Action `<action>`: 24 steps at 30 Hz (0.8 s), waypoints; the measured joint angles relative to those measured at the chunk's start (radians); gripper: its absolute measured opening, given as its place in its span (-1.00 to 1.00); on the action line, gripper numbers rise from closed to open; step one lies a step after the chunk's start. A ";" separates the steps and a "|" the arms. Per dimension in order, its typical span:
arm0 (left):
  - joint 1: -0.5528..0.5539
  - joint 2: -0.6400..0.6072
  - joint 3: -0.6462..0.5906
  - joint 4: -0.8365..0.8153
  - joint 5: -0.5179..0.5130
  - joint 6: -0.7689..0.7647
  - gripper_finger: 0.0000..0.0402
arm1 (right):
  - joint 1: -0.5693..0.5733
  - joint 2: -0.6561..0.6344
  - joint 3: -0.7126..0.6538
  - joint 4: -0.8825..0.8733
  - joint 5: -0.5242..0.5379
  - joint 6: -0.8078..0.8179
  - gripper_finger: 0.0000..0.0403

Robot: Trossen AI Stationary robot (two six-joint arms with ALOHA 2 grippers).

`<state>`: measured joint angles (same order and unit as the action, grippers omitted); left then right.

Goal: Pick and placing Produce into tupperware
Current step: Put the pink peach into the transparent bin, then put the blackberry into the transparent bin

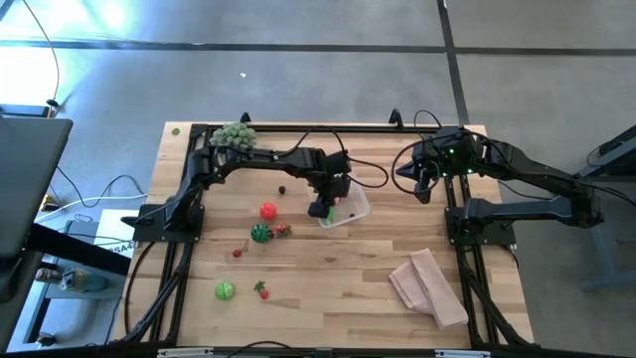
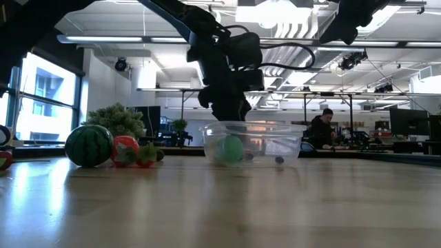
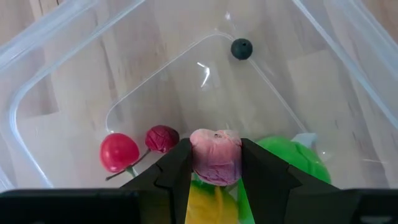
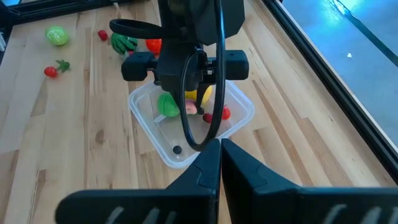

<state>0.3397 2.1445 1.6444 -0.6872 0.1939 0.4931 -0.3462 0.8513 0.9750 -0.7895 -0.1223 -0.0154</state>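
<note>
My left gripper (image 3: 216, 177) reaches down into the clear tupperware (image 1: 350, 209) near the table's middle and is shut on a pink toy fruit (image 3: 216, 155). Inside the tupperware (image 3: 56, 93) lie a red cherry (image 3: 119, 152), a dark red piece (image 3: 161, 138), a green piece (image 3: 295, 158), a yellow piece (image 3: 208, 205) and a dark berry (image 3: 241, 48). On the table to its left lie a red fruit (image 1: 268, 210), a small watermelon (image 1: 260, 233), a green fruit (image 1: 225, 290) and small red pieces. My right gripper (image 4: 221, 149) hovers shut above the table's far right part. My left gripper pinches the pink toy fruit between its two fingers (image 3: 177, 171), one on each side of it (image 3: 231, 163). The fingers come from above, pointing down into the tupperware. The fruit sits over the yellow and green pieces; whether it touches them I cannot tell.
A pale-green spiky plant (image 1: 234, 134) stands at the far left corner. A tan folded cloth (image 1: 427, 283) lies near the right near edge. A dark berry (image 1: 281, 189) lies just left of my left gripper. Bare wood lies between the tupperware and the cloth.
</note>
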 joint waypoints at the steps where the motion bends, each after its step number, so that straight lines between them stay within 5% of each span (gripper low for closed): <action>1: 0.000 0.000 0.000 -0.001 -0.003 0.000 -0.42 | 0.000 0.000 0.000 0.000 0.000 0.000 -0.98; 24: -0.014 -0.009 0.007 -0.013 -0.056 -0.027 -0.06 | 0.000 0.000 0.000 0.000 0.000 0.000 -0.98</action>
<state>0.3252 2.1353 1.6513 -0.7005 0.1378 0.4658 -0.3462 0.8513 0.9749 -0.7894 -0.1223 -0.0154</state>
